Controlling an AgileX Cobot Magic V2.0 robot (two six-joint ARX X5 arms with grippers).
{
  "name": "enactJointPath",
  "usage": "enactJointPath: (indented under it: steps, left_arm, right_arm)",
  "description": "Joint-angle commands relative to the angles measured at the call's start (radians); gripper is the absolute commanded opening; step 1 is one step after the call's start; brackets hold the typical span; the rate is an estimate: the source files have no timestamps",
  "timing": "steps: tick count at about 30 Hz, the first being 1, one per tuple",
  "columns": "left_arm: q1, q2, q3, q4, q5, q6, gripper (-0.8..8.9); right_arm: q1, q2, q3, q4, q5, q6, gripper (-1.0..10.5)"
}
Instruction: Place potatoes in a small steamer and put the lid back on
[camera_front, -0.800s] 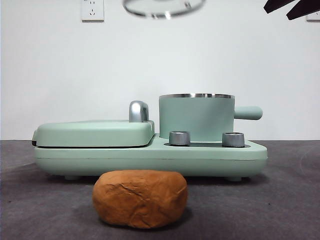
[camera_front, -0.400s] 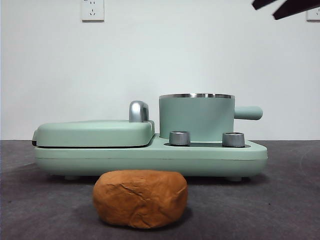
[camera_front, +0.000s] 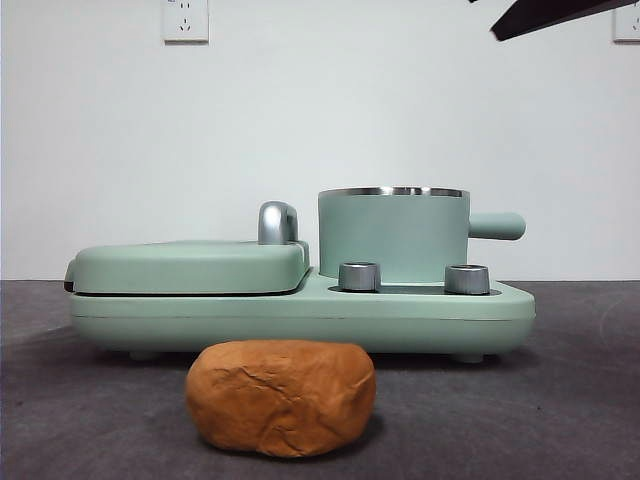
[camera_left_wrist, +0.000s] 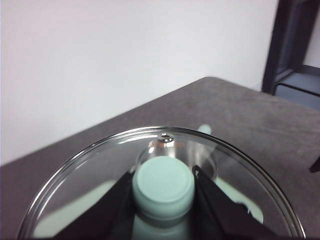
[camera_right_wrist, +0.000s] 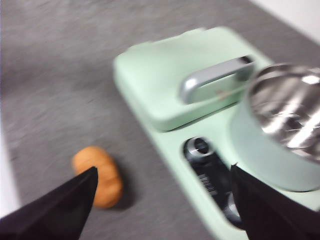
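Currently potato (camera_front: 281, 397) on counter (camera_front: 560, 400), long axis 9-to-3, at steamer's (camera_front: 393, 235) 7 o'clock; left gripper (camera_left_wrist: 163, 186) clamps lid (camera_left_wrist: 90, 165) knob; right gripper (camera_right_wrist: 162, 192) spread wide, empty.

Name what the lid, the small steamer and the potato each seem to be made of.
Lid: clear glass, seemingly, with steel rim and matte mint knob; the table shows through.
Small steamer: matte mint coating outside, polished steel rim and inside, which reflects.
Potato: matte, wrinkled orange-brown; material unclear.
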Motion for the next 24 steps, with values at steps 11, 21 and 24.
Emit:
enactJointPath:
  steps: [11, 21, 24]
  left_arm:
    - [0.022, -0.193, -0.075, -0.164, -0.115, -0.019, 0.16]
    - [0.022, -0.205, -0.075, -0.164, -0.115, -0.019, 0.16]
    - [0.022, -0.205, -0.075, -0.164, -0.115, -0.019, 0.16]
  right_arm:
    - [0.304, 0.282, 0.015, -0.031, 0.126, -0.002, 4.2]
    - [0.384, 0.543, 0.015, 0.108, 0.185, -0.002, 4.2]
    - [0.392, 0.592, 0.015, 0.161, 0.185, -0.002, 4.2]
